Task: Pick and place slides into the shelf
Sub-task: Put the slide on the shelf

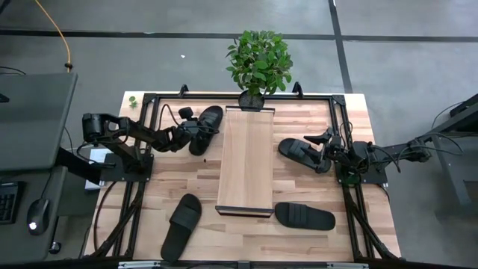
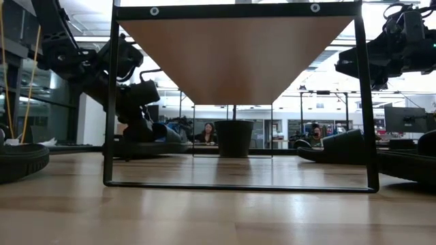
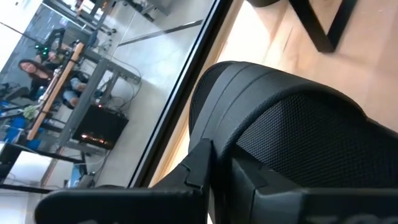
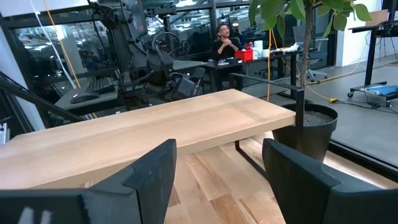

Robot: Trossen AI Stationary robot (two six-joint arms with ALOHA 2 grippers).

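Observation:
The shelf (image 1: 246,161), a long pale board on a dark frame, stands mid-table. Four black slides show. One (image 1: 209,123) lies by the shelf's far left corner, with my left gripper (image 1: 196,131) shut on it. Another (image 1: 301,153) lies right of the shelf, below my right gripper (image 1: 323,142). That gripper hangs open above the table, its fingers (image 4: 155,177) facing the shelf top (image 4: 155,134). Two more slides lie sole down near the front edge, one left (image 1: 181,224) and one right (image 1: 304,217) of the shelf. My left gripper holds the far left slide by its wide strap band (image 3: 249,106), at the band's edge. One finger (image 3: 200,163) lies against that edge. The fingers come from the table's left, slanting down. The slide seems to lie with its sole on the table (image 2: 153,146).
A potted plant (image 1: 259,60) stands at the shelf's far end, its dark pot (image 2: 234,138) showing under the board. A black frame rail (image 1: 239,96) runs along the far table edge. People sit at desks in the room behind.

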